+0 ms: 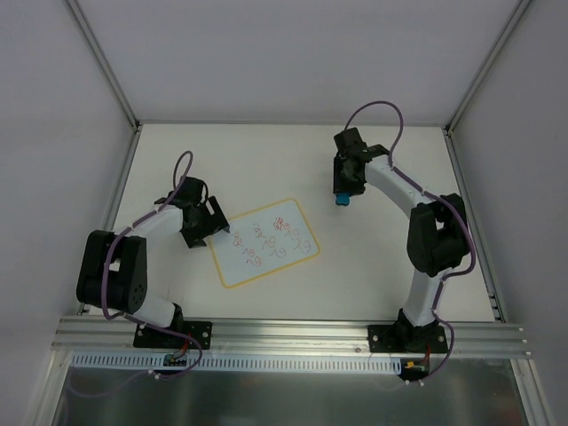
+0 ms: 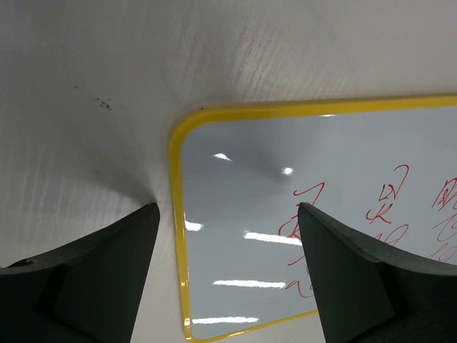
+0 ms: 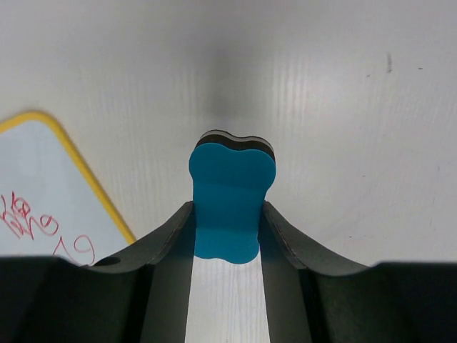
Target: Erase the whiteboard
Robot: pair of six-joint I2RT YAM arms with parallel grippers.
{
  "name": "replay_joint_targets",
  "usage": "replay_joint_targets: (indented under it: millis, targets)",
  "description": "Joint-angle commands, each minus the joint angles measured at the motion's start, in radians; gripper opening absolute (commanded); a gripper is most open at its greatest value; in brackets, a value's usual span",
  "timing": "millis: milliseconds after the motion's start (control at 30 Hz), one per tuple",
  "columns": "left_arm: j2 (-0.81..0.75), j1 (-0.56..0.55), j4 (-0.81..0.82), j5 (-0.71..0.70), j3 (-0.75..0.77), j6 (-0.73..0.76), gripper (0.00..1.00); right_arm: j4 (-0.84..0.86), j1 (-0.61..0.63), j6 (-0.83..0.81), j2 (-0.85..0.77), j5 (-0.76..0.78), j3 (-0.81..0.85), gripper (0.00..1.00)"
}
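Observation:
The whiteboard (image 1: 232,266) lies flat on the table, yellow-rimmed, with red scribbles (image 1: 282,229) over most of it. My left gripper (image 1: 216,223) hovers at the board's left end. In the left wrist view it (image 2: 228,246) is open, one finger (image 2: 107,275) over the table and the other over the whiteboard (image 2: 243,200), the yellow rim between them. My right gripper (image 1: 344,188) is over the table to the right of the board, shut on a blue eraser (image 1: 342,201). The right wrist view shows the eraser (image 3: 230,179) pinched between the fingers (image 3: 171,243), with the whiteboard's corner (image 3: 36,171) at left.
The white table (image 1: 399,248) has raised walls at the back and on both sides. A metal rail (image 1: 293,333) with both arm bases runs along the near edge. A few small dark specks (image 2: 103,104) mark the table near the board's corner.

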Motion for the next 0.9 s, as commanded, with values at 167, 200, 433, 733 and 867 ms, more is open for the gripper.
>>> replay_joint_targets:
  millis: [167,200,433,733,867]
  targets:
    - [0.079,-0.093,-0.028,0.025,0.033,-0.052,0.75,0.048,0.152,-0.178,-0.112,-0.045,-0.068,0.2]
    - [0.081,-0.116,-0.028,0.027,0.035,-0.063,0.74,0.048,0.161,-0.182,-0.115,-0.04,-0.073,0.21]
    - [0.104,-0.2,-0.028,0.025,0.052,-0.123,0.68,0.048,0.23,-0.202,-0.133,-0.028,-0.098,0.21]
    - [0.05,-0.211,-0.032,-0.045,0.027,-0.115,0.46,0.048,0.344,-0.234,-0.092,-0.022,-0.059,0.2]
    - [0.064,-0.17,-0.035,-0.063,0.018,-0.095,0.36,0.048,0.385,-0.239,-0.043,-0.022,-0.018,0.2]
